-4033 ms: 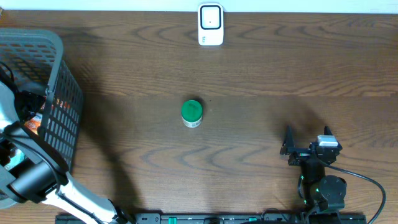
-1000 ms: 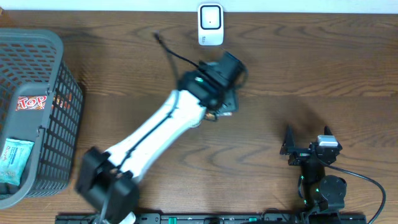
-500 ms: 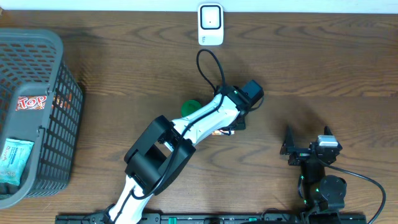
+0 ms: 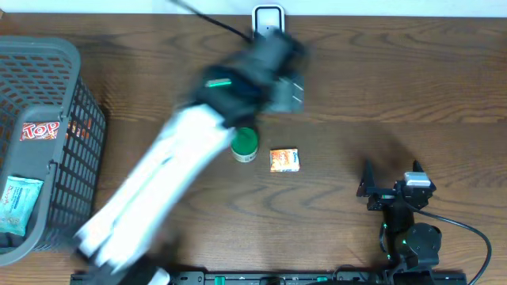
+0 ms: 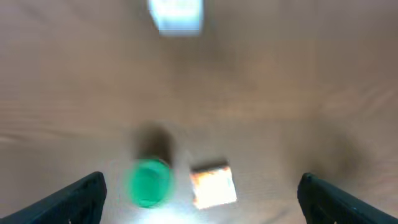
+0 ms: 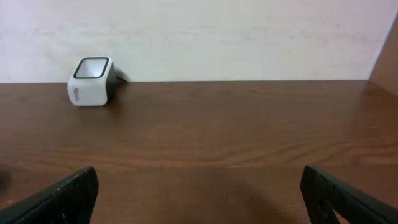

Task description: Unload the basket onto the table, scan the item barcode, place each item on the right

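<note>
Small orange-and-white packet [image 4: 284, 160] flat on the bench [image 4: 396, 87], printed face up, just right of a green-lidded jar [image 4: 244, 144] and not touching it. Long axis roughly left to right, along the bench's front edge, with a slight tilt; one short side toward the jar, the other toward the right arm. No telling where the barcode sits. Well short of the white scanner [image 4: 268, 16] at the far edge, its dark-framed window tilted upward.

Left gripper [image 4: 290, 92] blurred above the bench between scanner and packet, fingers [image 5: 78, 198] spread wide with nothing between them, clear of packet and jar. Right gripper [image 4: 392, 169] low at the near right, fingers [image 6: 68, 196] likewise released and empty.

Dark brown wood-grain bench, with a glare patch near the jar in the left wrist view. Grey mesh basket [image 4: 83, 119] at the left end, with a red-lettered pack [image 4: 40, 131] and a pale blue sachet [image 4: 16, 202] inside. Plain pale wall [image 6: 249, 31] behind the scanner.
</note>
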Motion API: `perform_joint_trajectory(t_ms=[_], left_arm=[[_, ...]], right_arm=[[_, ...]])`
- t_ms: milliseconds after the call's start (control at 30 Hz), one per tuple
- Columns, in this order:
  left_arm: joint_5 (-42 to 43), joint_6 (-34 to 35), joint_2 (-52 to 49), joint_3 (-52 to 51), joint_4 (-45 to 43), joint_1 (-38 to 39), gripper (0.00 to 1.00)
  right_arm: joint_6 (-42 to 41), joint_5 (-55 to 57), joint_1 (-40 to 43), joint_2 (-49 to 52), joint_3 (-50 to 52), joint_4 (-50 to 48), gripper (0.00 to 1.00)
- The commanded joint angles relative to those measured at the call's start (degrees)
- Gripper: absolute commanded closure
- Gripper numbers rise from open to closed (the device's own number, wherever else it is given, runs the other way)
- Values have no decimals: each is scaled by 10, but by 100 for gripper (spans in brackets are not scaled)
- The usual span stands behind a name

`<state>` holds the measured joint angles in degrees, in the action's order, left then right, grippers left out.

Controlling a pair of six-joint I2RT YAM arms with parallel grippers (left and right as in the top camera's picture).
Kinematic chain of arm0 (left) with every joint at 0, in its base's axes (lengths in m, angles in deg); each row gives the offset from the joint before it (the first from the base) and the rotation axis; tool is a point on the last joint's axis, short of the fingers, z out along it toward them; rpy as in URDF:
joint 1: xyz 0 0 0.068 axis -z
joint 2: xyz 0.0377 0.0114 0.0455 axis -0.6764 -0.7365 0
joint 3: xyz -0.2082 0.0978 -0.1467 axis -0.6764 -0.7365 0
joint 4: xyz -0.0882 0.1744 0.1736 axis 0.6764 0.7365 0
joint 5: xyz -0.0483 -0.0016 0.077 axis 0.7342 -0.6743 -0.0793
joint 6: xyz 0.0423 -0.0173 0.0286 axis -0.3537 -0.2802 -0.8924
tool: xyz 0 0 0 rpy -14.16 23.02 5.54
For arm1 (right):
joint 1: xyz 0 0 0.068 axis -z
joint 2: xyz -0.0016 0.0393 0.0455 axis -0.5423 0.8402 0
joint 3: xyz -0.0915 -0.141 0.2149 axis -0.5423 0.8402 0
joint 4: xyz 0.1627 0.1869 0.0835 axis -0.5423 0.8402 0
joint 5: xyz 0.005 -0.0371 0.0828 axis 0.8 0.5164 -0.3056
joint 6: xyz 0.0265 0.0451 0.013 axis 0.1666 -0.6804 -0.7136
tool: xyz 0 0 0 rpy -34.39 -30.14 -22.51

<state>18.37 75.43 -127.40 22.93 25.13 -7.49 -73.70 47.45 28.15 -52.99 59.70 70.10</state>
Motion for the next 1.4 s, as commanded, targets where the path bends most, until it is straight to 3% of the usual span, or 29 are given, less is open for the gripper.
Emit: perform_joint_trajectory(t_ms=[0, 267, 500, 700, 833, 1000, 1367], left_arm=[[-75, -41, 96, 8, 32, -85, 2], [-76, 28, 190, 6, 143, -438, 2], [-76, 51, 132, -42, 199, -628, 2], [-76, 52, 35, -66, 200, -667, 2], [-82, 9, -30, -66, 189, -667, 2], [-166, 2, -118, -66, 197, -667, 2], [-246, 2, -288, -66, 181, -667, 2]], right_arm=[[9, 1, -3, -1, 0, 2, 1], [9, 1, -3, -1, 0, 2, 1], [9, 1, -3, -1, 0, 2, 1], [9, 1, -3, -1, 0, 2, 1], [9, 1, -3, -1, 0, 2, 1], [9, 1, -3, -1, 0, 2, 1], [9, 1, -3, -1, 0, 2, 1]])
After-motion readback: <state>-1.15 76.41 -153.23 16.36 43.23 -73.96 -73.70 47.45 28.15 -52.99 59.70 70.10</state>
